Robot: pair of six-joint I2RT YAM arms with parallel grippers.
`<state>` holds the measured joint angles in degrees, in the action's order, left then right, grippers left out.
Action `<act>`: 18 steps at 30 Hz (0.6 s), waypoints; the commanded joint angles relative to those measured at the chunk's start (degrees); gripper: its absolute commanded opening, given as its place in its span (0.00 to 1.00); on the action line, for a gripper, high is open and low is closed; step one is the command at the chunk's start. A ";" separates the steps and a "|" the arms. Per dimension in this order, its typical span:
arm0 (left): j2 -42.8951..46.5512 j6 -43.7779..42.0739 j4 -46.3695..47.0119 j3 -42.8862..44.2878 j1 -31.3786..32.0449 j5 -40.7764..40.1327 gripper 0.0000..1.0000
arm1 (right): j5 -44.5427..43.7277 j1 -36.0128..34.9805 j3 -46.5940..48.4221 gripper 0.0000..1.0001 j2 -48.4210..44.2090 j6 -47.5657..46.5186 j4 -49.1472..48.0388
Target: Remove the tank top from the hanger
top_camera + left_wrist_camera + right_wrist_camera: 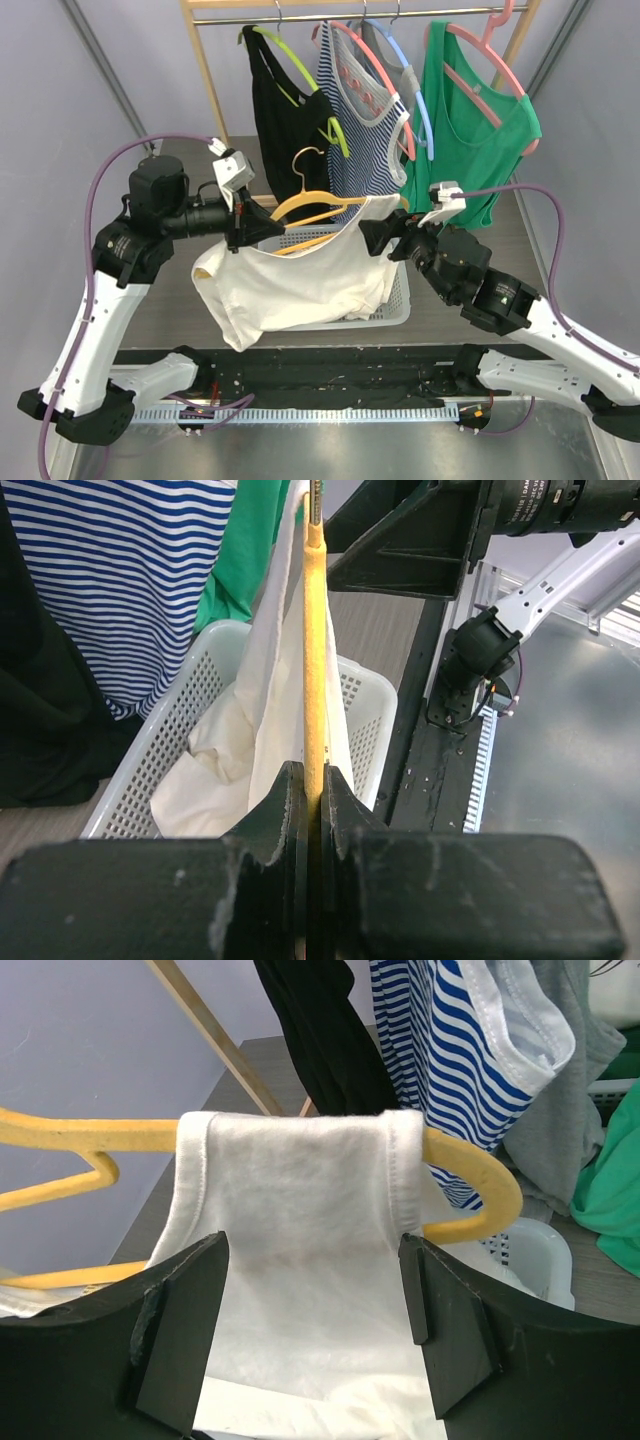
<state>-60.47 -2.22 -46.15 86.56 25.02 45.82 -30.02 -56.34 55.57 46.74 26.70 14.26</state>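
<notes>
A yellow hanger [322, 204] is held level above the basket, and my left gripper [240, 215] is shut on its left end [315, 630]. From it hangs the white tank top [290, 280], its body drooping over the basket's front. One strap [300, 1170] still lies over the hanger's right arm [478, 1165]. My right gripper [376, 236] is at that end and open. In the right wrist view the right gripper [312, 1250] has its jaws wide apart on either side of the strap's cloth, not pinching it. The left gripper [312, 777] clamps the hanger bar edge-on.
A white perforated basket [398, 300] sits under the tank top. Behind it a wooden rack [205, 70] carries a black top [285, 110], a striped top [360, 130], a grey one and a green top [480, 130] on coloured hangers, close to the yellow hanger.
</notes>
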 commanded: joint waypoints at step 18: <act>1.93 0.28 1.33 3.35 0.21 2.43 0.00 | -1.36 1.05 1.21 0.66 1.16 -3.58 -5.73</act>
<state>-59.66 -2.17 -46.68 87.83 25.02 46.44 -32.51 -55.64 55.22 47.37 23.97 12.47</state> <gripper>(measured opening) 0.058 0.688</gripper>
